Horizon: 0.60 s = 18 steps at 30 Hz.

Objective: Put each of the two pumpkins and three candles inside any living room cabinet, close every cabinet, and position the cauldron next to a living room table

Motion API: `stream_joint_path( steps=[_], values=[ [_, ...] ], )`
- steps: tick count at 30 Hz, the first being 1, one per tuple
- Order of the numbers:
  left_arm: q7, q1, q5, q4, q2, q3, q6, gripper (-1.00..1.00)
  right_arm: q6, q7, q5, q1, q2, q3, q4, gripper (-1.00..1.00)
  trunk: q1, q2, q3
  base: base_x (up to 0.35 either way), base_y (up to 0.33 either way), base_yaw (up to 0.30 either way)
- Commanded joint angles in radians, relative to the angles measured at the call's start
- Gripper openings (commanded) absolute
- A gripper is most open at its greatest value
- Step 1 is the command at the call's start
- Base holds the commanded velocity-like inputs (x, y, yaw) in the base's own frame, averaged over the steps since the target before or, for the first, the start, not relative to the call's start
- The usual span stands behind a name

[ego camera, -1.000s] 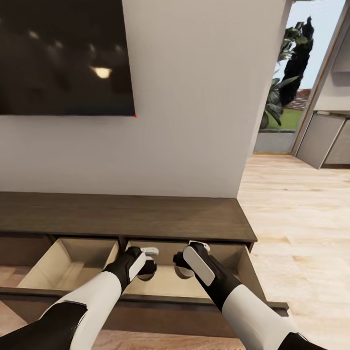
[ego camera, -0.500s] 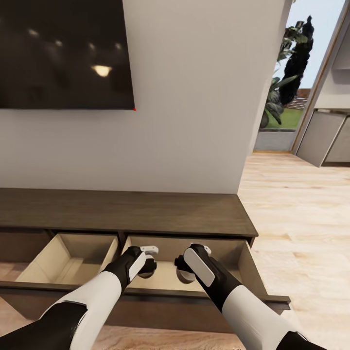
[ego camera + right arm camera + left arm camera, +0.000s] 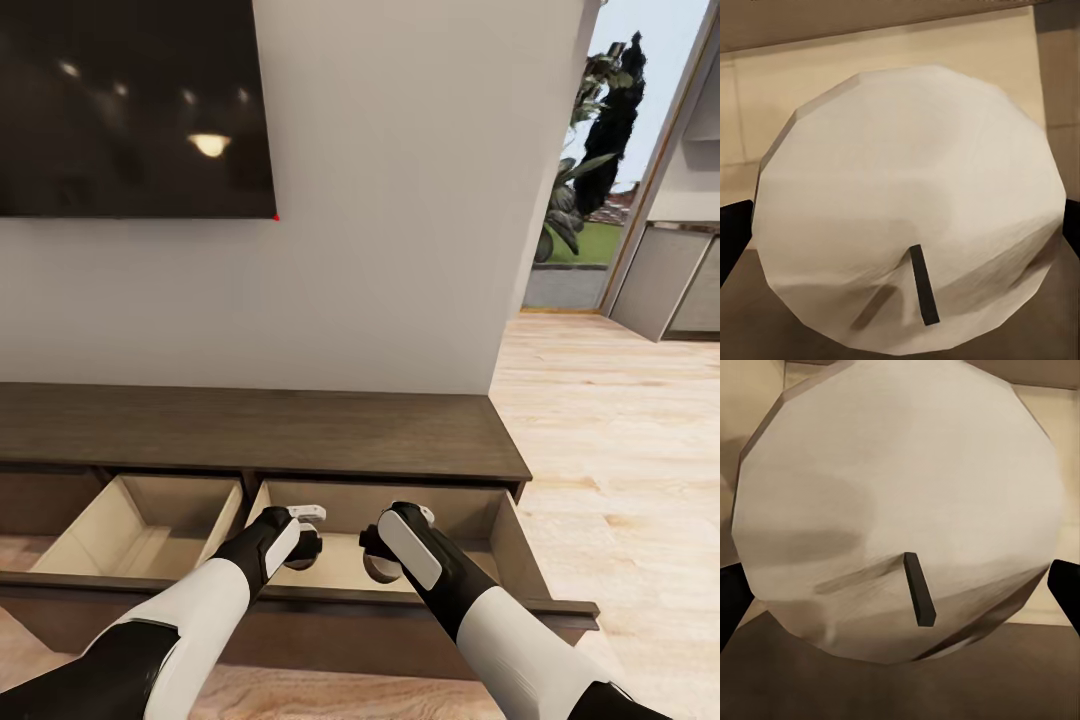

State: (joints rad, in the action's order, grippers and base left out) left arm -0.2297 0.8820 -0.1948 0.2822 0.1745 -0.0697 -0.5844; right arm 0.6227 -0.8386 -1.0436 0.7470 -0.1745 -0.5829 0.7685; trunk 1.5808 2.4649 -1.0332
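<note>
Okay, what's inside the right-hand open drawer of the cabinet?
Both arms reach into the right drawer, each hand shut on a candle: left hand, right hand. The drawer's pale floor shows between them; arms cover the rest.

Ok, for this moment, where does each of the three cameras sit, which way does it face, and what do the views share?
Head view: on the robot's head, looking forward and down at the cabinet and its open right drawer; both forearms show, with left gripper and right gripper over that drawer.
Left wrist view: near the left gripper, looking along its fingers at a candle top.
Right wrist view: near the right gripper, its fingers flanking another candle.
Shared: both wrist views and the head view show the beige drawer interior.
</note>
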Motion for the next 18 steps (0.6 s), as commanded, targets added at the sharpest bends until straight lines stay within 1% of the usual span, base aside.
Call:
stream_joint_path(
  steps=[1, 10, 15, 18],
  values=[
    [0.000, 0.000, 0.000, 0.000, 0.000, 0.000, 0.000, -1.00, -0.001, 0.000, -0.001, 0.000, 0.000, 0.000, 0.000, -1.00, 0.000, 0.000, 0.000, 0.013, -0.021, 0.000],
    [0.000, 0.000, 0.000, 0.000, 0.000, 0.000, 0.000, -1.00, -0.003, 0.000, -0.001, 0.000, 0.000, 0.000, 0.000, -1.00, 0.000, 0.000, 0.000, 0.007, -0.004, 0.000],
    [0.000, 0.000, 0.000, 0.000, 0.000, 0.001, 0.000, -1.00, -0.003, 0.000, -0.001, 0.000, 0.000, 0.000, 0.000, -1.00, 0.000, 0.000, 0.000, 0.140, -0.044, 0.000],
    [0.000, 0.000, 0.000, 0.000, 0.000, 0.000, 0.000, -1.00, -0.003, 0.000, -0.001, 0.000, 0.000, 0.000, 0.000, -1.00, 0.000, 0.000, 0.000, 0.049, -0.022, 0.000]
  ],
)
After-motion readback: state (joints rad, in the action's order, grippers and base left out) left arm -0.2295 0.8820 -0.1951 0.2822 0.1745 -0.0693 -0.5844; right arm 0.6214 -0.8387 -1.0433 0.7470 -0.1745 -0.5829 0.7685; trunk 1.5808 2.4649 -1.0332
